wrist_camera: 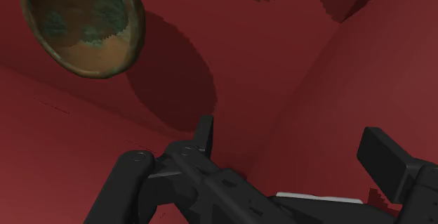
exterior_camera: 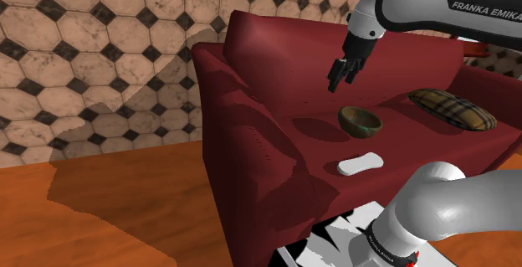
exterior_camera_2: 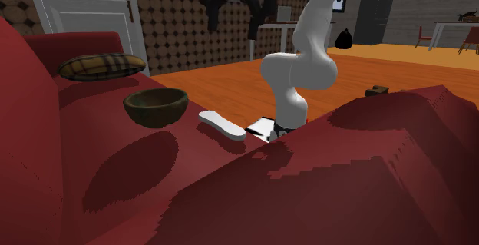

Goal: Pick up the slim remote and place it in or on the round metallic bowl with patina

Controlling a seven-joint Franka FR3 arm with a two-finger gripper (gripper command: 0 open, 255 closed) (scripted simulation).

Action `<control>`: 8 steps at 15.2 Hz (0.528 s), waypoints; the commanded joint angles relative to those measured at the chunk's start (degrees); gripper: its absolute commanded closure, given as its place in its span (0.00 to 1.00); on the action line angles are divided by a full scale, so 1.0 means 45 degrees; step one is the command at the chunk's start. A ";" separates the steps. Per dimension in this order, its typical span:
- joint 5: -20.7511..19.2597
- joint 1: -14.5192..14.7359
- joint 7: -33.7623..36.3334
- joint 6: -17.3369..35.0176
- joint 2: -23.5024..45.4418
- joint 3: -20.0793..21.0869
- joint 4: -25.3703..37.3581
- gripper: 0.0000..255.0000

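A slim white remote [exterior_camera: 360, 164] [exterior_camera_2: 222, 124] lies flat on the dark red sofa seat [exterior_camera: 314, 140], close to its front edge. Behind it on the seat stands a round brown bowl [exterior_camera: 360, 120] [exterior_camera_2: 156, 106] [wrist_camera: 83, 22] with green patina, upright and with nothing in it. My black gripper [exterior_camera: 341, 73] [wrist_camera: 295, 145] hangs in the air above the seat, up and to the shoulder view's left of the bowl. Its fingers [wrist_camera: 204, 135] stand apart, open, with nothing between them. The remote is well below the gripper and nearer the stand.
A plaid cushion [exterior_camera: 452, 108] [exterior_camera_2: 101, 65] lies on the seat beyond the bowl. The sofa's backrest [exterior_camera: 284, 39] and armrest [exterior_camera: 243, 115] rise around the seat. Wooden floor [exterior_camera: 125, 215], a tiled wall, a white door [exterior_camera_2: 84, 5] and distant tables surround the sofa.
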 commanded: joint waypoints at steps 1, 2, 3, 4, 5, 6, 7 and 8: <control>0.0000 0.0000 0.0000 0.0000 0.0000 0.0000 0.0000 0.00; -0.0076 0.0174 -0.0586 0.0175 -0.0412 -0.0198 -0.0585 0.00; -0.0171 0.0346 -0.1174 0.0336 -0.0822 -0.0410 -0.1153 0.00; -0.0285 0.0514 -0.1764 0.0481 -0.1230 -0.0635 -0.1706 0.00; -0.0416 0.0671 -0.2361 0.0611 -0.1637 -0.0870 -0.2244 0.00; -0.0568 0.0821 -0.2960 0.0727 -0.2042 -0.1121 -0.2765 0.00; -0.0739 0.0957 -0.3567 0.0829 -0.2446 -0.1385 -0.3270 0.00; -0.0933 0.1084 -0.4177 0.0916 -0.2847 -0.1667 -0.3758 0.00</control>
